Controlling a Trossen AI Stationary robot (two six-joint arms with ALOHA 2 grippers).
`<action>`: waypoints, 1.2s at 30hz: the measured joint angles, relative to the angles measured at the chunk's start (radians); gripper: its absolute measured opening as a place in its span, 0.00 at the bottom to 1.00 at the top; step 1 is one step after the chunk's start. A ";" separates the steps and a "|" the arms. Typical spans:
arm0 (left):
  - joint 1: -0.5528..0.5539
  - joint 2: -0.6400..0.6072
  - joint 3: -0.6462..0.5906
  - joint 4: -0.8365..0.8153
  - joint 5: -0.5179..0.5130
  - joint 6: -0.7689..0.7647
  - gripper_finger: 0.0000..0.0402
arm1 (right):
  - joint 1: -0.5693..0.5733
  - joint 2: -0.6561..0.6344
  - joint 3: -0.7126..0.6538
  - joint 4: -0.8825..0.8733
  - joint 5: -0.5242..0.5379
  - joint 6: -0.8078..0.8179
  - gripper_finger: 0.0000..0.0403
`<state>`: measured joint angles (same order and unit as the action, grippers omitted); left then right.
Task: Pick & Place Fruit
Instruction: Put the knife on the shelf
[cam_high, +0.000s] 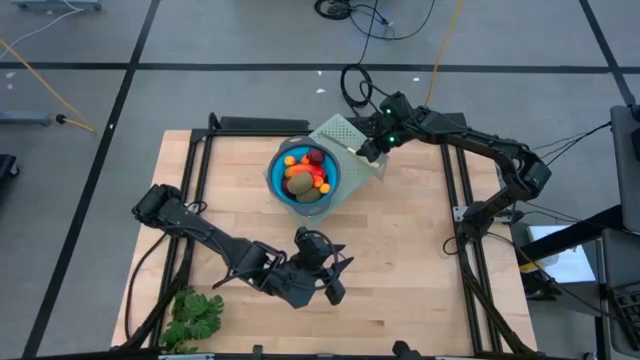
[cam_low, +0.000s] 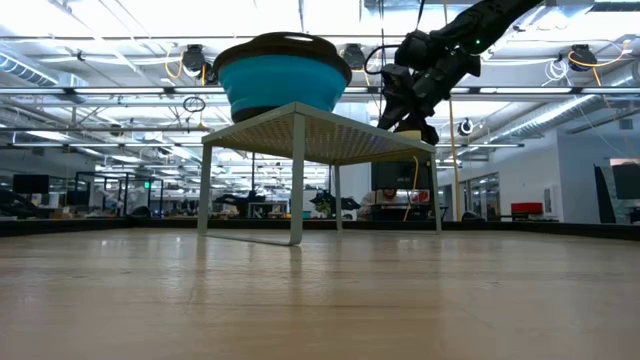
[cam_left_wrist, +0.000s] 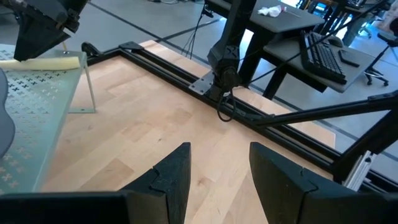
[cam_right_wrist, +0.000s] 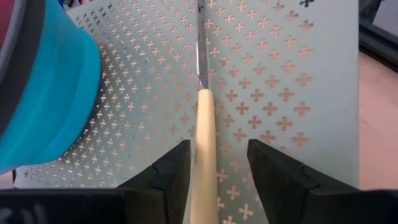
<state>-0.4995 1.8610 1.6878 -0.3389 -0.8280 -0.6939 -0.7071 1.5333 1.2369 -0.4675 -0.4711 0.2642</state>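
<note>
The fruit (cam_high: 305, 172), orange, dark red and brown-green pieces, lies heaped in a blue bowl (cam_high: 275, 180). The bowl stands on a pale perforated stand (cam_high: 340, 132) at the table's far middle. A thin pale cream stick (cam_right_wrist: 205, 143) lies on the stand beside the bowl (cam_right_wrist: 43, 93). My right gripper (cam_right_wrist: 217, 149) is open just above the stand (cam_right_wrist: 286, 93), one finger on each side of the stick; I cannot tell whether either touches it. My left gripper (cam_high: 335, 280) hangs open over the table's near middle, nothing between its fingers (cam_left_wrist: 177, 168).
A leafy green bunch (cam_high: 195, 315) lies at the table's near left corner. In the low view the stand (cam_low: 300, 135) is raised on thin legs, with the bowl (cam_low: 280, 75) on top. Black rails (cam_left_wrist: 180, 68) frame the wooden table.
</note>
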 joint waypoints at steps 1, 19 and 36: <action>0.000 0.000 0.000 0.000 0.000 0.000 0.40 | 0.000 0.000 0.000 0.006 0.001 0.000 0.39; 0.000 0.000 0.000 -0.001 0.000 -0.003 0.40 | 0.003 -0.041 0.000 0.075 0.029 -0.085 0.38; 0.002 0.000 0.000 -0.001 -0.001 -0.022 0.40 | 0.102 -0.026 0.000 0.121 0.022 -0.206 0.01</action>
<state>-0.4976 1.8610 1.6878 -0.3397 -0.8293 -0.7158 -0.6051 1.5075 1.2369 -0.3465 -0.4488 0.0586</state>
